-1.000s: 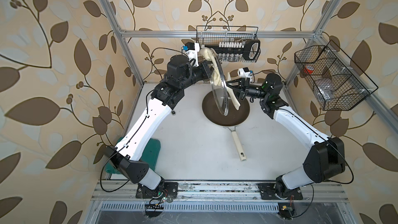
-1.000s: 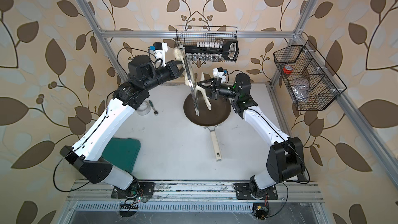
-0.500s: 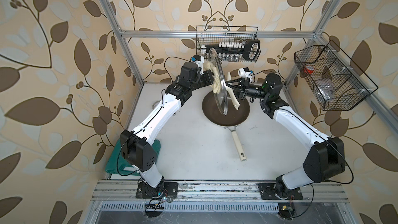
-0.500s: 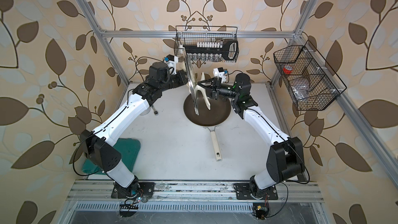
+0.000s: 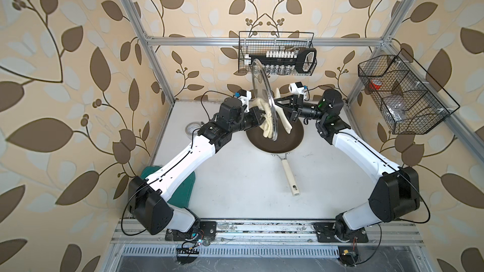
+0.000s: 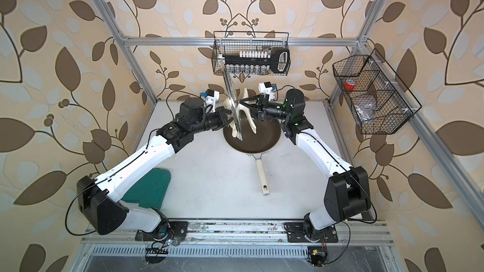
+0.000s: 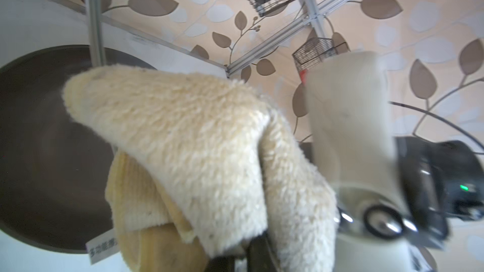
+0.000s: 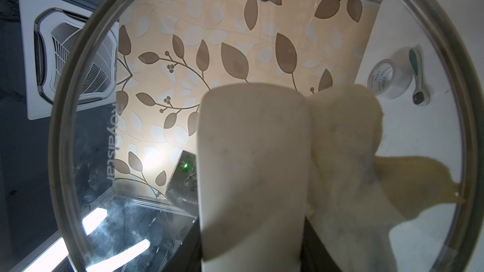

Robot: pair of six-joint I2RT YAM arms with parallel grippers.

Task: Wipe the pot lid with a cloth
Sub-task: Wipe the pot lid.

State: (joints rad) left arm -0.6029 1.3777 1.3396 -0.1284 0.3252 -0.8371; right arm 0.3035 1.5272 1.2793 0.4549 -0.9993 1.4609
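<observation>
Two white arms reach from the near rail, elbows bent, meeting above a dark frying pan (image 5: 290, 137). The left gripper (image 5: 262, 119) is clamped on the cloth (image 5: 267, 115), jaws mostly buried in its pile, holding it against the pot lid (image 5: 260, 86). The right gripper (image 5: 278, 104) pinches the lid's cream handle, so the lid stands on edge over the pan. Behind, a wall-hung wire basket (image 5: 243, 58) holds small jars.

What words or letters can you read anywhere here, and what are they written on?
"Royalstar": printed on the round clear glass pot lid with a metal rim.
"多功能": on a small white tag at the edge of the fluffy pale yellow cloth; the characters after that are hidden.
Red print on the whitish roll of tape: too small to read.
</observation>
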